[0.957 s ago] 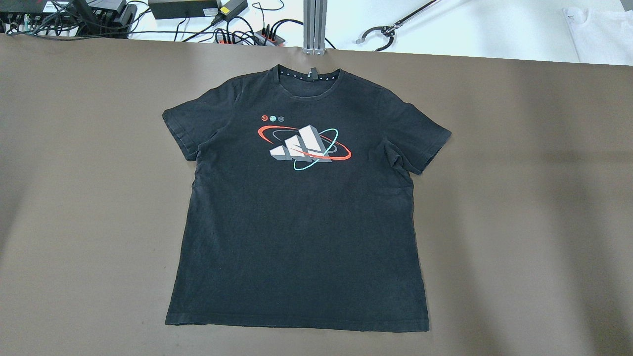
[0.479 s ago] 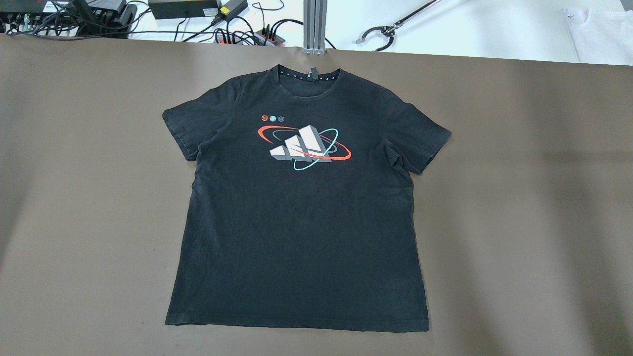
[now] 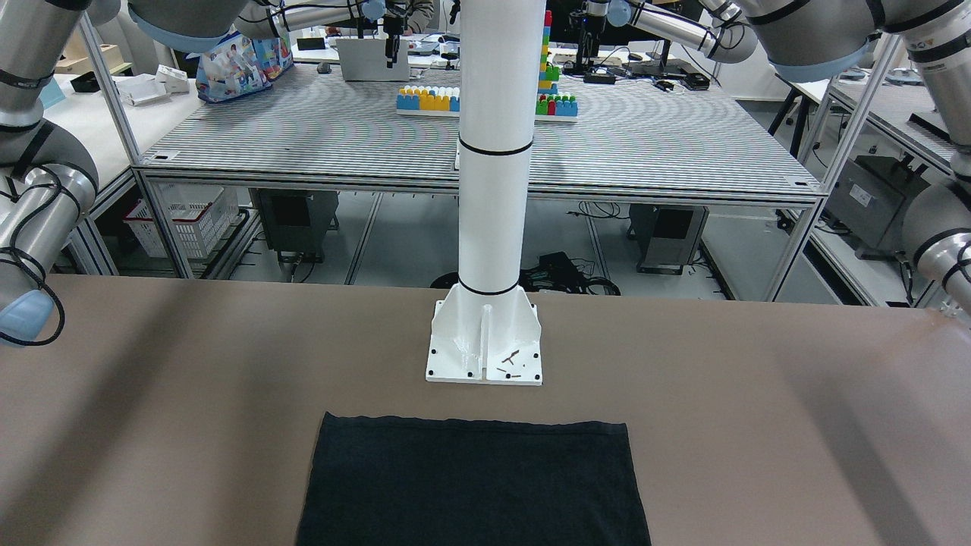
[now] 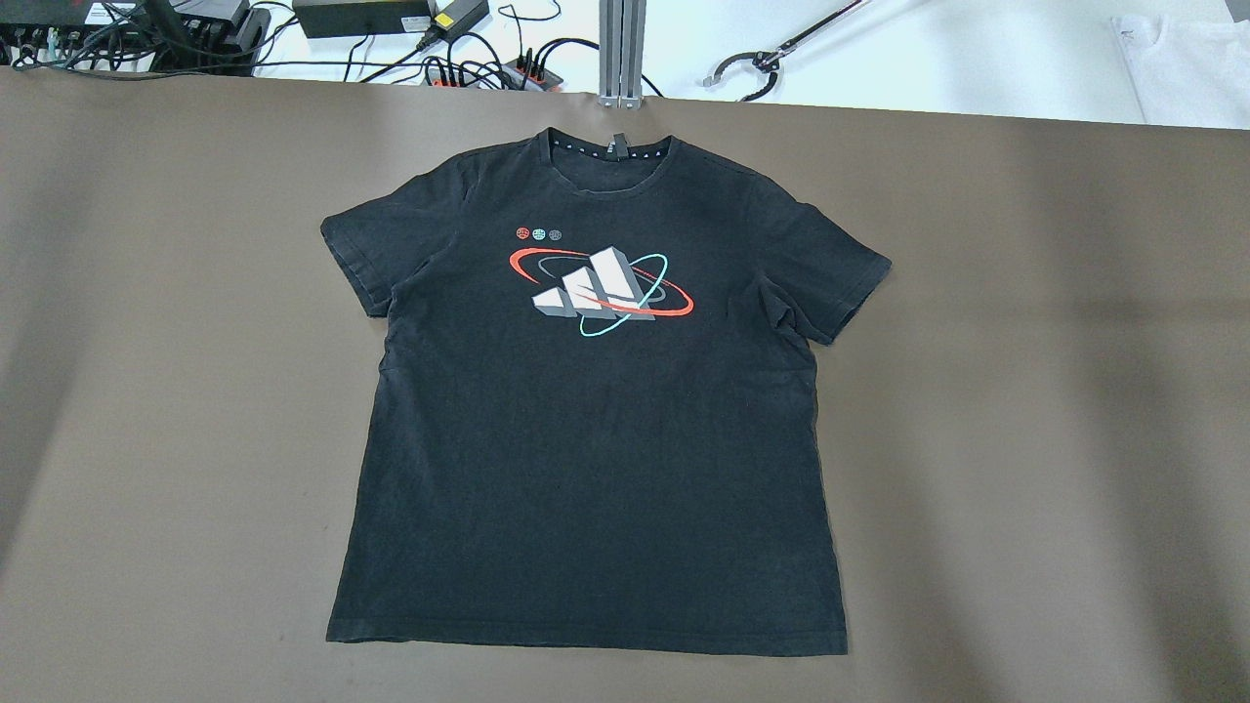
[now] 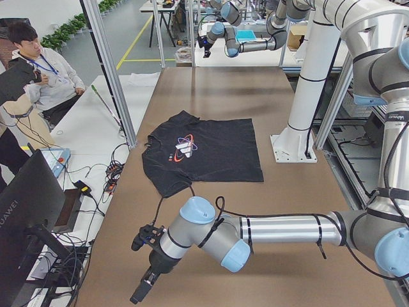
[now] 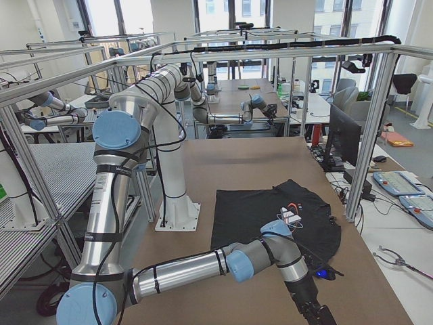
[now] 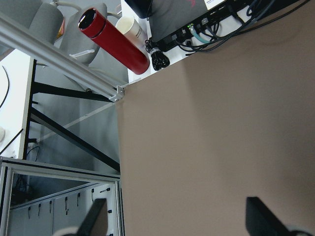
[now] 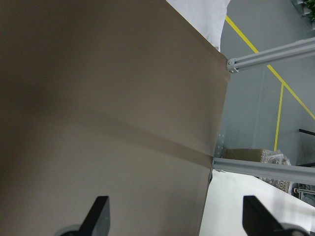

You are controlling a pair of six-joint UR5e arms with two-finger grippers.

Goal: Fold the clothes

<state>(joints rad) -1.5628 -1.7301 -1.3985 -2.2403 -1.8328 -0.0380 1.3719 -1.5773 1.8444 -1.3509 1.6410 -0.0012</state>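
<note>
Shirt (image 4: 586,439) is the one garment to fold, and neither gripper touches it.

The left gripper (image 7: 176,206) has its fingers (image 7: 96,219) spread wide with nothing between them. Its camera looks down on bare table (image 4: 146,391) near a corner, with a red flask (image 7: 115,42) showing past the edge. The right gripper (image 8: 176,201) is spread just as wide and is also empty, over bare table beside an edge. In the side views each hangs well above its own end of the table, the left at the left end and the right at the right end.

Neither wrist camera shows any black cloth. The left gripper is well apart from the shirt. The right one sits nearer the sleeve on its side, but clear of it.

The shirt lies between them in the middle of the table, spread flat with the print up and both sleeves out. Its collar points away from the robot and its straight hem lies just in front of the pillar (image 3: 493,189).

It looks laid out for a first fold, with nothing folded yet. The arms seem spread wide to leave it clear, and the wide jaws suit a pinch on thin cloth. Each gripper would probably have to travel inward to an edge on its own side.
</note>
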